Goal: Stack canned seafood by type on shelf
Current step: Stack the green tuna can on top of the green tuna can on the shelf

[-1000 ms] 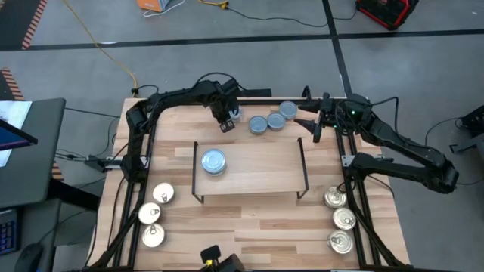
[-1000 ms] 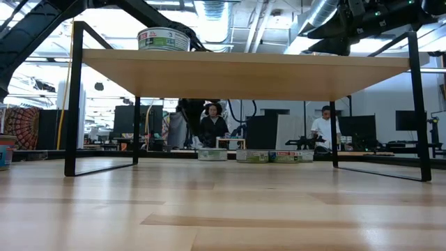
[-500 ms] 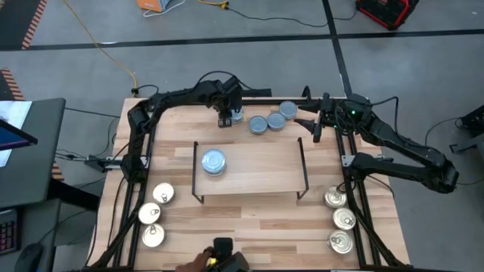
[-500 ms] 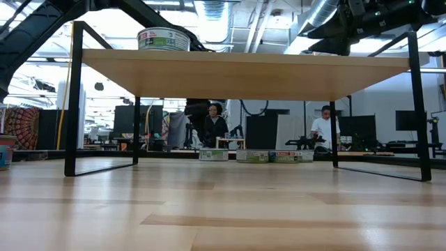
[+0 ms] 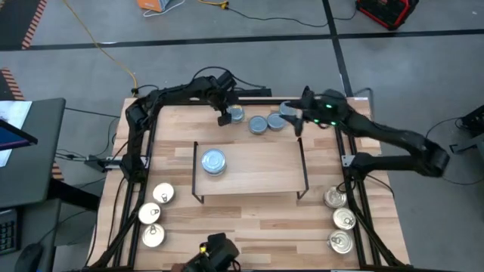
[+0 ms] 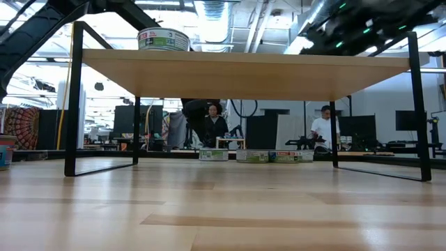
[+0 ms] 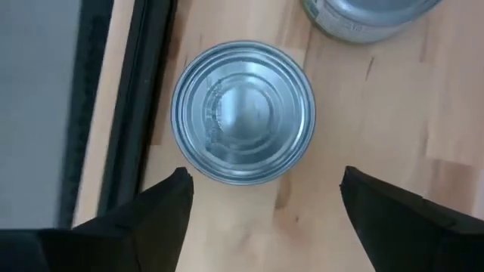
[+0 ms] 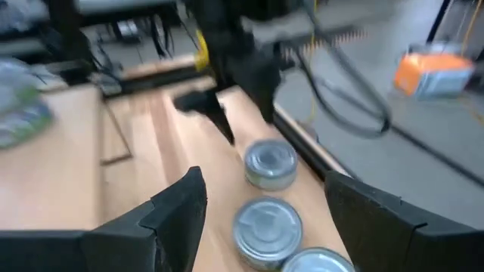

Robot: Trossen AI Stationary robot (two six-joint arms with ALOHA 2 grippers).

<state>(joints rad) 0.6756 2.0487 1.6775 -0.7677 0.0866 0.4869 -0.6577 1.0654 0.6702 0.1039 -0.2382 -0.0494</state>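
My left gripper (image 5: 225, 115) (image 7: 265, 175) hovers open over a blue-grey tin (image 7: 243, 112) (image 5: 236, 113) that stands on the table near its far edge. Its fingers are on either side of the tin's near rim and clear of it. Three more blue-grey tins (image 5: 259, 125) (image 8: 266, 223) stand in a row to the right. My right gripper (image 5: 296, 121) (image 8: 265, 175) is open above the right end of that row. Two blue-grey tins stand stacked on the shelf (image 5: 253, 170). Silver tins stand near the left (image 5: 150, 213) and right (image 5: 344, 219) edges.
The black frame bar (image 7: 144, 98) runs along the table's far edge right beside the tin under my left gripper. The shelf's wire legs (image 6: 73, 97) stand on the tabletop. People sit in the room behind (image 6: 324, 129). Something dark shows at the near edge (image 5: 215, 253).
My left gripper has gone a little toward the far edge, over the leftmost blue-grey tin, and has opened. My right arm has swung toward the table's left, so its gripper now stands over the right end of the tin row. The tins have stayed in place.
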